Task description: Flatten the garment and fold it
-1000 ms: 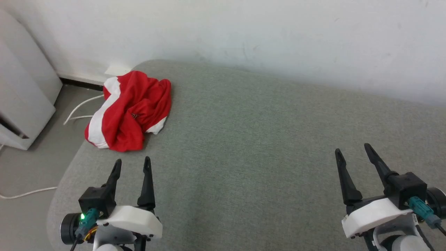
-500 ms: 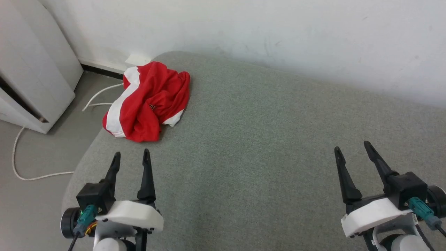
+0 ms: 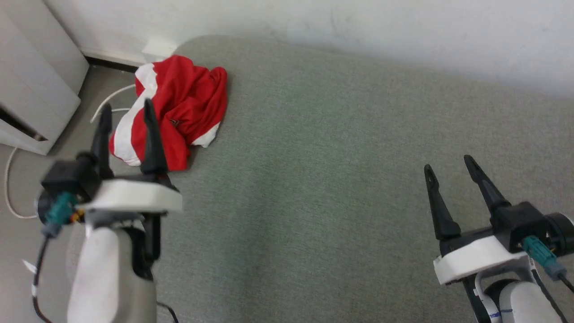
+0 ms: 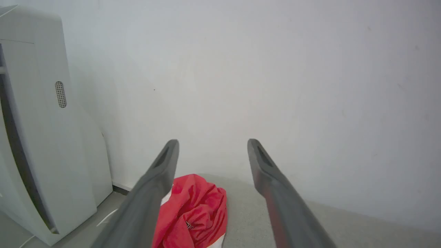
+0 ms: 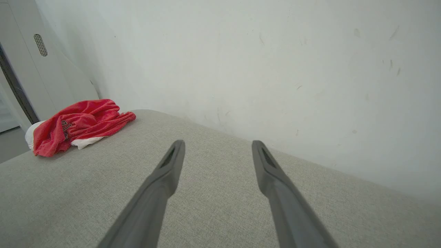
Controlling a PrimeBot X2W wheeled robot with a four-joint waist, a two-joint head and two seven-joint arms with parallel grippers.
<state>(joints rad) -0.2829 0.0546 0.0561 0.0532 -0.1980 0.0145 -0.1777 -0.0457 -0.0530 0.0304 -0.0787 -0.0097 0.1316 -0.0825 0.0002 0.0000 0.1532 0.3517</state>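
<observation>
At the far left a white appliance (image 3: 36, 89) stands on the floor against the wall (image 3: 358, 22), and a white cable (image 3: 10, 197) curls over the floor beside it. Next comes the left gripper (image 3: 127, 105), blurred in the head view, its two dark fingers spread apart with nothing between them; there they overlap the near left edge of the garment (image 3: 190, 96), while in the left wrist view the tips stand against the wall above the cloth, clear of it. The garment lies as a crumpled red heap on the far left corner of the grey padded surface (image 3: 323, 179), close to the wall, its wide white stripe running along the left side at the surface's edge and a small dark logo showing near the middle. The padded surface stretches bare to the right. At the lower right the right gripper (image 3: 448, 163) hangs above that surface, well apart from the garment, its fingers also spread and holding nothing.
</observation>
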